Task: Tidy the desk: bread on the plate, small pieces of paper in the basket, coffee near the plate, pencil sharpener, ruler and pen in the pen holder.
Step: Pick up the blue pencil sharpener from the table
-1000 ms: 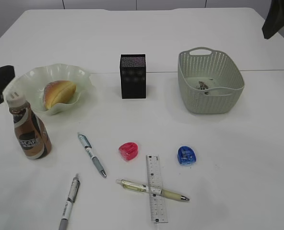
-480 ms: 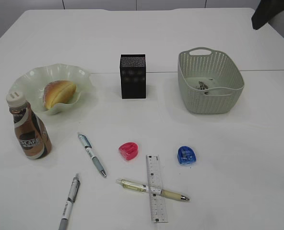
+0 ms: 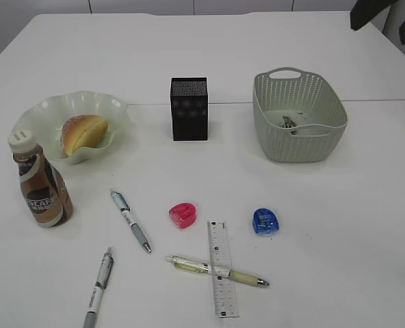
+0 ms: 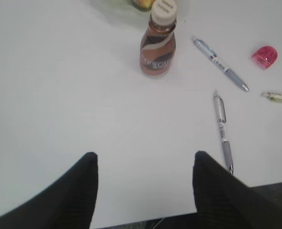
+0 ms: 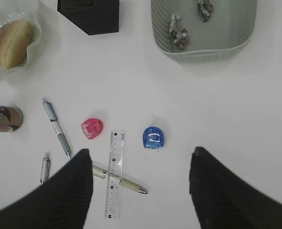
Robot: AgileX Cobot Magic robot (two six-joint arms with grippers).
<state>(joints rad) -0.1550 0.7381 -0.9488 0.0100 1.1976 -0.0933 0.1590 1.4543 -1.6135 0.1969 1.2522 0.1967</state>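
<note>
from my remote station i saw the bread (image 3: 84,133) lying in the plate (image 3: 42,109) at the left of the exterior frame, with the coffee (image 3: 41,183) standing upright just below the plate on the desk (image 3: 339,225). the pen holder (image 3: 189,108) stood at upper centre, and the basket (image 3: 298,116) to its right held crumpled paper (image 5: 178,29). lower down lay a pink sharpener (image 3: 183,214) and a blue sharpener (image 3: 265,221), apart from each other. the ruler (image 3: 222,267) lay across a yellowish pen (image 3: 216,270) near the bottom edge. a blue-grey pen (image 3: 131,220) and a grey pen (image 3: 98,287) lay at lower left. the left gripper (image 4: 143,164) hung released over bare desk, gripping nothing. the right gripper (image 5: 141,164) was likewise spread wide and empty, high above the ruler and sharpeners.
</note>
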